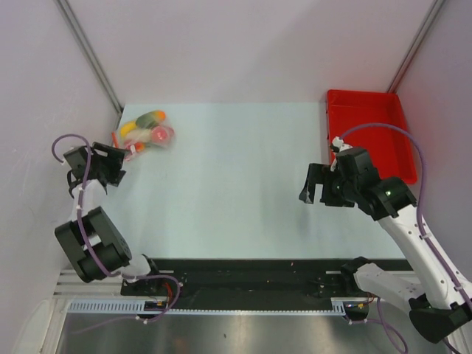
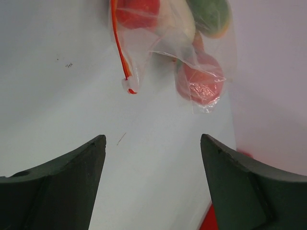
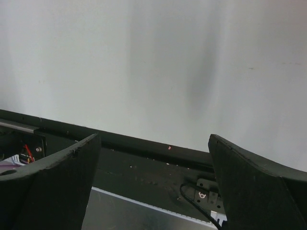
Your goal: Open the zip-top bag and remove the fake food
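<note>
Because the bag (image 1: 145, 131), at ten o'clock on the table (image 1: 236, 184), looks light, soft and slippery, I would pinch its red strip (image 2: 121, 52); left claw (image 2: 152, 165) and right claw (image 3: 153, 172) stand wide, empty.

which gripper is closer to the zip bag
Left. The left gripper is just short of the bag, not touching; the right gripper is far off, beside the red tray.

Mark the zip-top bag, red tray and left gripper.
zip-top bag (image 1: 145, 133): top external view, middle of its clear plastic.
red tray (image 1: 365, 110): top external view, bare part of its floor.
left gripper (image 2: 152, 139): left wrist view, midway between its open fingertips.
</note>
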`<state>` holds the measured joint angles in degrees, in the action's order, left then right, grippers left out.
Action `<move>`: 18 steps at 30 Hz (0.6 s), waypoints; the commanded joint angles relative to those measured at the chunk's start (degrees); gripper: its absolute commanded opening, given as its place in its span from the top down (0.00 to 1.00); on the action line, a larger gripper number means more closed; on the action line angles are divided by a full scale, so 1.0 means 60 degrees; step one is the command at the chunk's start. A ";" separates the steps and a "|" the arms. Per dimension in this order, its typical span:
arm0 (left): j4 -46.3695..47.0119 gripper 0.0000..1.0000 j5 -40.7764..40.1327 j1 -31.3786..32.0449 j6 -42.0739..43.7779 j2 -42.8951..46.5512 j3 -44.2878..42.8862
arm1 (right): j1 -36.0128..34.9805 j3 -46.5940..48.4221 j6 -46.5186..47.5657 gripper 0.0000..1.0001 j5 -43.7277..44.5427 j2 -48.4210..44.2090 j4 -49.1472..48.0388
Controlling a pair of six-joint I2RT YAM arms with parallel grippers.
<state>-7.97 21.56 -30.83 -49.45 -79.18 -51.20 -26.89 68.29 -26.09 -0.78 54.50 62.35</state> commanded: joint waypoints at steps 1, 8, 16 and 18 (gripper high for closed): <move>0.1136 0.18 0.0479 -0.0164 -0.0634 -0.0923 -0.0343 | 0.0059 0.0352 0.0188 0.00 -0.0559 0.0511 -0.0825; 0.1637 0.21 0.0011 -0.0223 -0.0971 -0.1847 -0.0797 | 0.0132 -0.0073 -0.0047 0.00 -0.0647 0.0424 -0.1733; 0.2119 0.35 -0.0093 -0.0194 -0.1704 -0.3135 -0.1266 | 0.0308 -0.0132 -0.0032 0.00 -0.0969 0.0379 -0.2173; 0.2308 0.37 -0.0122 -0.0121 -0.1792 -0.3268 -0.1296 | 0.0351 -0.0147 -0.0076 0.00 -0.0999 0.0438 -0.2232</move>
<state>2.66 21.15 -31.64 -57.23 -96.47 -56.36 -25.39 67.35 -26.09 -5.74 57.56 52.16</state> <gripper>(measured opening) 0.648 0.995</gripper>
